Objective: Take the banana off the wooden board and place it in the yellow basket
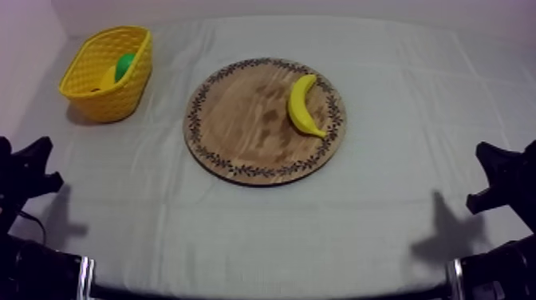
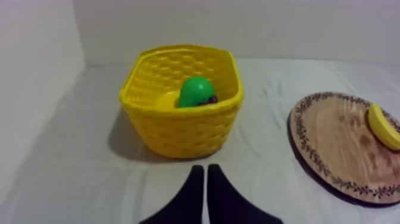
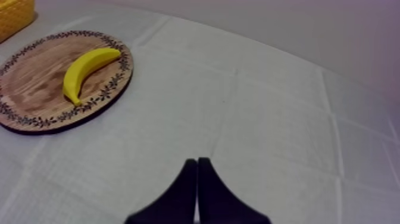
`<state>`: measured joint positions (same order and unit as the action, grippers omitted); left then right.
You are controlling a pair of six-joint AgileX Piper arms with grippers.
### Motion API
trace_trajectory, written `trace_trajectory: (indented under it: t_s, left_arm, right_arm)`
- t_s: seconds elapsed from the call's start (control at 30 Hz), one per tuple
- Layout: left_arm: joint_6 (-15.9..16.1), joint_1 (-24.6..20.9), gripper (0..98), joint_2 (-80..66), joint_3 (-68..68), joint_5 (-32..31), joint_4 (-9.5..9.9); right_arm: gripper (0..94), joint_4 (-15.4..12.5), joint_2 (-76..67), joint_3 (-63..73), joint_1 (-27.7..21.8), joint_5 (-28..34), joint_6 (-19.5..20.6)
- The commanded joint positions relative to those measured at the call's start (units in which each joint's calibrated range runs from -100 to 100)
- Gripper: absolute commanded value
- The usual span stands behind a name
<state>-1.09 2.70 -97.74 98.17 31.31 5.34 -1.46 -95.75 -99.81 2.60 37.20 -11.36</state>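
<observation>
Banana on board, left wrist view reveals green fruit inside yellow basket, both jaws together

Round wooden board: 1, tabletop centre. Banana: 1, near board's right edge. Yellow basket: 1, tabletop's far left corner. Green toy fruit: 1, in basket; yellowish shape beside it, kind unclear.

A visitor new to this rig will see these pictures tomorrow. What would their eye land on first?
The bright yellow basket at the table's far left stands out first, with a green toy fruit inside. Next comes the banana, lying on the right part of the round wooden board at mid-table. The left gripper and the right gripper are shut on nothing, well short of both.
</observation>
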Motion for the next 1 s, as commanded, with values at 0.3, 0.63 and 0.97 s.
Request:
trace_trajectory:
  t_s: [0.3, 0.63, 0.97]
  left_arm:
    - [-1.1, 0.5, 0.0, 11.5, -14.0, -0.7, 0.45]
    - [-1.0, 1.3, 0.0, 29.4, -36.0, 7.9, 0.63]
    - [-4.0, 4.3, 0.0, 50.0, -64.3, 18.0, 1.11]
  right_arm:
    - [0.3, 0.0, 0.0, 0.0, 0.0, 0.0, 0.0]
    - [0.3, 0.0, 0.0, 0.0, 0.0, 0.0, 0.0]
    - [0.3, 0.0, 0.0, 0.0, 0.0, 0.0, 0.0]
